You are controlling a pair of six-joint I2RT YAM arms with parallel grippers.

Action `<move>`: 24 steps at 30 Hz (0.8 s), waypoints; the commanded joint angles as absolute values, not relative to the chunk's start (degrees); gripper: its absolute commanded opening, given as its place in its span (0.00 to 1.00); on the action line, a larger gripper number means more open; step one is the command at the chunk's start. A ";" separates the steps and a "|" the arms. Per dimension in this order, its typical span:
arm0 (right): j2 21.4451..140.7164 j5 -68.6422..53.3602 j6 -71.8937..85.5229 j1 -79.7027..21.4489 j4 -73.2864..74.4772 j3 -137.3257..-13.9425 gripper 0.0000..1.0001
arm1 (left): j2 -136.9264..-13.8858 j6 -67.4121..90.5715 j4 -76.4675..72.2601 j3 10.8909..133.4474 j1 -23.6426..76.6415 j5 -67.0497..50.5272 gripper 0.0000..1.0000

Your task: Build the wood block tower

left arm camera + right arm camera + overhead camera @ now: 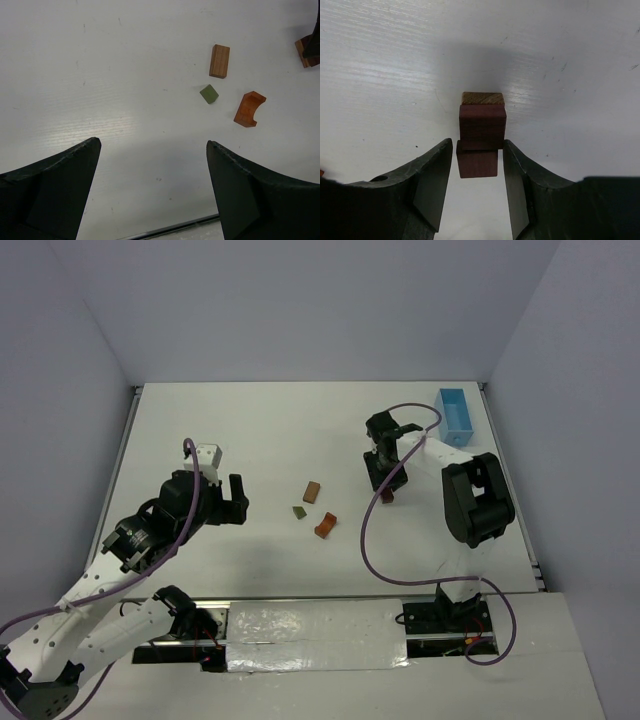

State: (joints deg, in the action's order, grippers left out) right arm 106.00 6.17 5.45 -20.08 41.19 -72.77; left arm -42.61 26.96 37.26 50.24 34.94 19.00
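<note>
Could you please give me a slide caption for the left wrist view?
Open left hand over the table; tan block, olive-green block, orange arch lie apart.

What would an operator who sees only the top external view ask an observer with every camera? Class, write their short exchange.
Operator: What sits between the right jaws?
Observer: Right wrist view: a dark red-brown block sits between them, with a tan face just beyond.
Operator: What shape is the orange piece?
Observer: Left wrist view: the orange block is an arch with a curved notch.
</note>
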 commanded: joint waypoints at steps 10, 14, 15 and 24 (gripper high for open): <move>105.91 6.86 6.33 -19.25 40.25 -74.71 0.48 | -42.54 25.75 34.89 50.01 35.07 18.02 0.99; 105.82 6.77 6.50 -19.25 40.25 -74.62 0.46 | -42.63 25.66 34.89 50.01 35.07 18.02 1.00; 105.73 6.68 6.42 -19.25 40.08 -74.53 0.46 | -42.63 25.66 34.89 50.01 35.16 17.93 0.99; 105.38 7.03 6.94 -19.25 40.34 -74.09 0.49 | -42.71 25.58 34.80 49.92 35.07 17.75 0.99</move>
